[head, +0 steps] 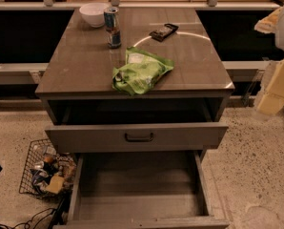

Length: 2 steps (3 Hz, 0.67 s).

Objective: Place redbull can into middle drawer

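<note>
The redbull can [112, 26] stands upright on the back left part of the cabinet top [80, 66], just right of a white bowl [93, 13]. The middle drawer [137, 187] is pulled far out at the bottom of the view, showing its deep box and bare floor. Above it, a drawer with a dark bow handle [138, 137] stands out a little. Pale parts of my arm [277, 82] show at the right edge, well away from the can. My gripper itself is partly in view.
A green chip bag [141, 71] lies at the front middle of the top. A dark snack bar [163, 31] lies at the back right. A wire basket of items [46, 171] sits on the floor left of the drawers.
</note>
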Tool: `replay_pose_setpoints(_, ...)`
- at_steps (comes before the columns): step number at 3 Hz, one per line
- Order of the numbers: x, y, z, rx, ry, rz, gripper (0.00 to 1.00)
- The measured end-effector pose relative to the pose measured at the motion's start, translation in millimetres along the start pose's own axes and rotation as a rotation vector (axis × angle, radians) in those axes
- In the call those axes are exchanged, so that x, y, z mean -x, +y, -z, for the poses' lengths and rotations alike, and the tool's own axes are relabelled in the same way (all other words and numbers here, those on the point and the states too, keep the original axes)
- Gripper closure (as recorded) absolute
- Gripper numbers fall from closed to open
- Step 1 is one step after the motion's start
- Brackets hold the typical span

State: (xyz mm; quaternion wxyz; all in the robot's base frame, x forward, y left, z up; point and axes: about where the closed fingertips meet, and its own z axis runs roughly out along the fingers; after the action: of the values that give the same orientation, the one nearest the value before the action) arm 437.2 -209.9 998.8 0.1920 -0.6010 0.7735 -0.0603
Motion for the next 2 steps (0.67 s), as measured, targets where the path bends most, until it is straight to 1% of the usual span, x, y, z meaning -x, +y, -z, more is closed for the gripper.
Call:
replay_pose_setpoints(1,0.0,0.0,0.1,0.0,0.0,0.0,0.0)
replay_pose_setpoints(2,7.1,-24.2,-3.0,-0.054,-0.08,-0.035,0.0)
